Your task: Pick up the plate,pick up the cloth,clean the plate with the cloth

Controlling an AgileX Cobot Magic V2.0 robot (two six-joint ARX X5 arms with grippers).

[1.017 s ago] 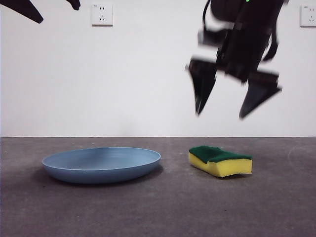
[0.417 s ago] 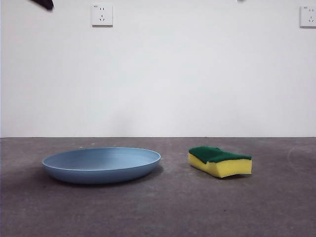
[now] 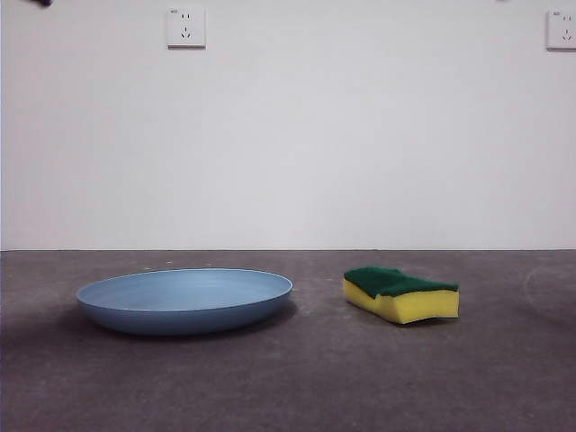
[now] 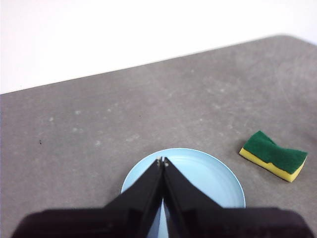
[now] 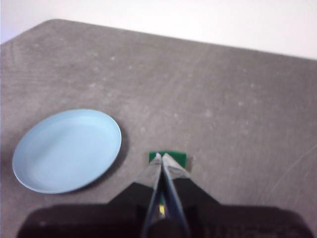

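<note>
I held my left gripper (image 4: pixel 162 161) high above the plate (image 3: pixel 184 301), jaws pressed together on nothing. My right gripper (image 5: pixel 161 157) hung over the cloth (image 3: pixel 401 293), likewise clenched and empty. Plate and cloth lay apart on the grey table (image 3: pixel 324 378), before a white wall (image 3: pixel 360 135) with sockets (image 3: pixel 185 26).

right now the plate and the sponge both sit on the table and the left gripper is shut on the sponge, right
Not quite: the left gripper is shut but empty, above the plate, as the left wrist view shows. The sponge and plate do both sit on the table.
</note>
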